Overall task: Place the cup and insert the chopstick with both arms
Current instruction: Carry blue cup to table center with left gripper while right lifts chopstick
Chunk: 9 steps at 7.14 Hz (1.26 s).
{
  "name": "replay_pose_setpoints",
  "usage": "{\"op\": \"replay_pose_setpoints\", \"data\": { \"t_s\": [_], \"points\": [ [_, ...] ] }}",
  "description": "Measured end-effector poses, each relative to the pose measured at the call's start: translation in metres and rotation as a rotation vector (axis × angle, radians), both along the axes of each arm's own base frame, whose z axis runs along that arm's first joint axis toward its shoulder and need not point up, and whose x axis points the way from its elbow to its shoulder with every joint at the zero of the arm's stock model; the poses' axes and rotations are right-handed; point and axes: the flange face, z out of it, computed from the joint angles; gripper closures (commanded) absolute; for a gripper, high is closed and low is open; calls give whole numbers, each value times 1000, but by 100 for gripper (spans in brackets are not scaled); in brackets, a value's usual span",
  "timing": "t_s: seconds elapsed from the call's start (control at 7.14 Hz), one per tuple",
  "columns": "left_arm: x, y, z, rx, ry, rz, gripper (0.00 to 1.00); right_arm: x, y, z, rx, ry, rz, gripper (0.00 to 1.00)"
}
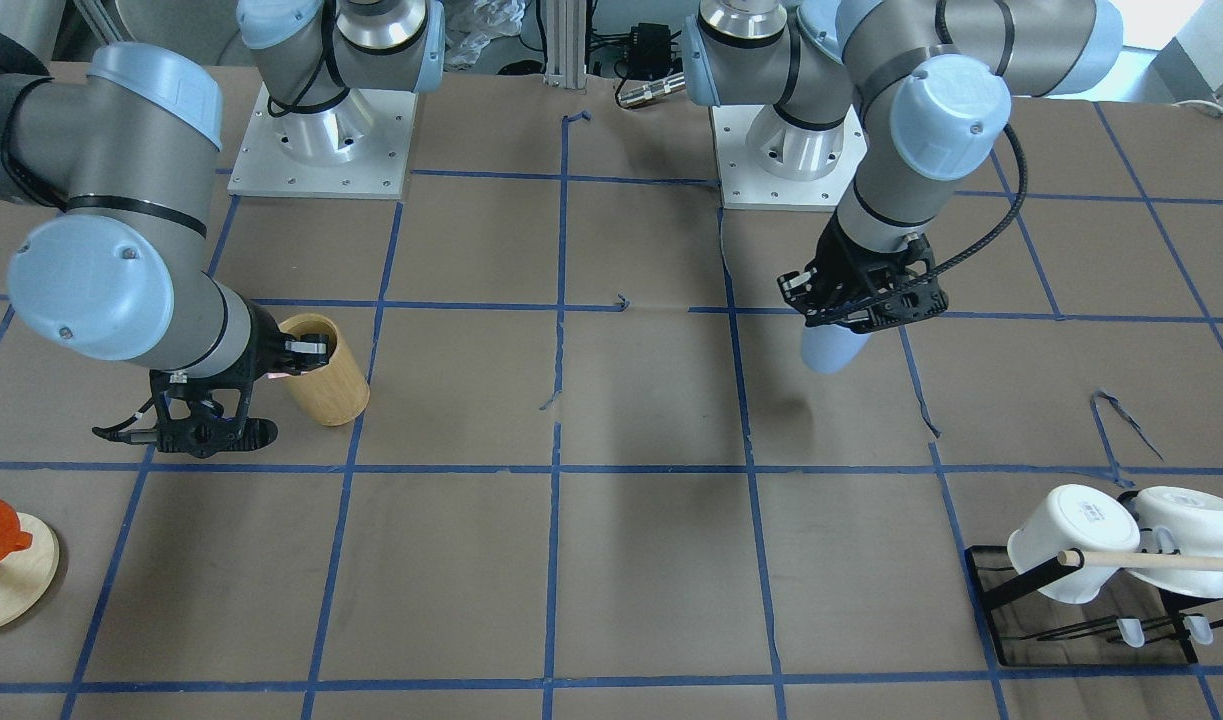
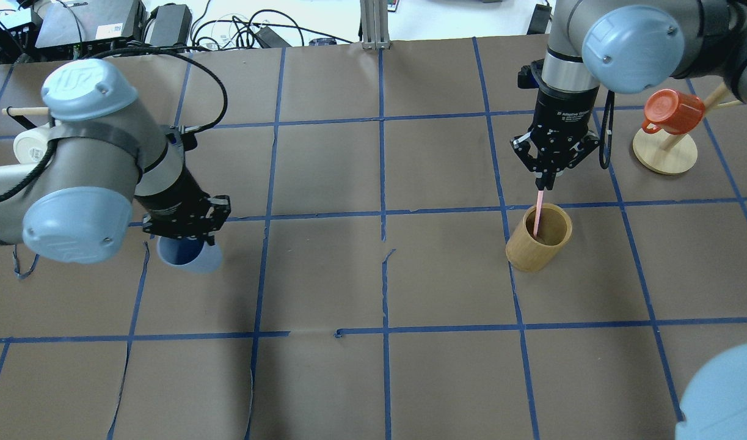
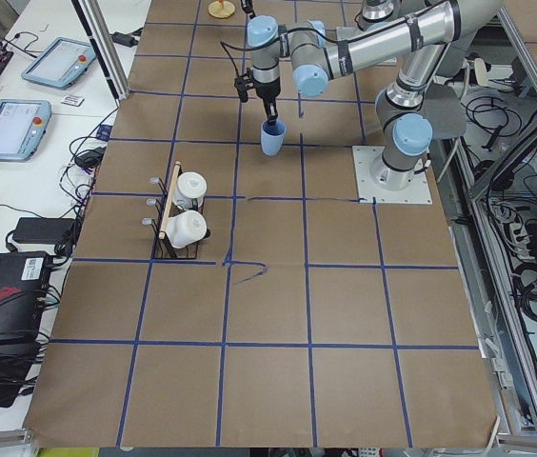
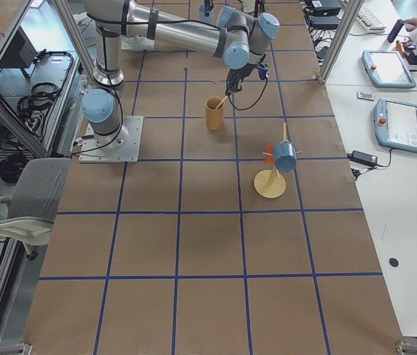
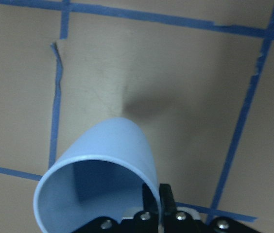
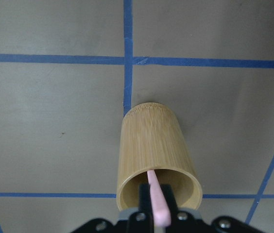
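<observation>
My left gripper (image 2: pixel 189 237) is shut on the rim of the light blue cup (image 2: pixel 193 260) and holds it mouth up, clear of the table. The cup also shows in the front view (image 1: pixel 831 350) and in the left wrist view (image 5: pixel 103 160). My right gripper (image 2: pixel 544 182) is shut on the top of a pale pink chopstick (image 2: pixel 537 217). The stick's lower end is inside the tan bamboo cylinder (image 2: pixel 538 241), which stands on the table. The right wrist view shows the chopstick (image 6: pixel 157 201) dipping into the bamboo cylinder (image 6: pixel 151 145).
Two white mugs (image 1: pixel 1081 540) hang on a black rack with a wooden rod at the table's left end. An orange mug (image 2: pixel 672 110) hangs on a wooden stand (image 2: pixel 665 153) beyond the bamboo cylinder. Blue tape lines grid the brown table (image 2: pixel 379 275).
</observation>
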Motion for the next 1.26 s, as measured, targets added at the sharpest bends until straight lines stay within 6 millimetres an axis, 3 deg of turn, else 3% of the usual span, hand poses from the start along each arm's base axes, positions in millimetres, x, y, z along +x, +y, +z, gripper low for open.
{"op": "replay_pose_setpoints", "data": {
  "t_s": [0.28,0.42,0.7,0.98,1.12,1.26],
  "points": [
    [-81,-22,0,-37,60,131,100,0,2,9,-14,3,1,100],
    [-123,-33,-3,-62,91,193,100,-1,7,24,-40,6,0,100],
    [-196,-52,-16,-75,115,256,100,-1,21,79,-123,3,-3,100],
    [-248,-53,-38,-59,105,225,100,3,27,142,-191,-31,-13,100],
    [-258,-54,-51,-50,97,213,75,4,28,171,-234,-41,-14,100],
    [-262,-56,-59,-50,94,204,1,5,31,195,-275,-46,-14,100]
  ]
}}
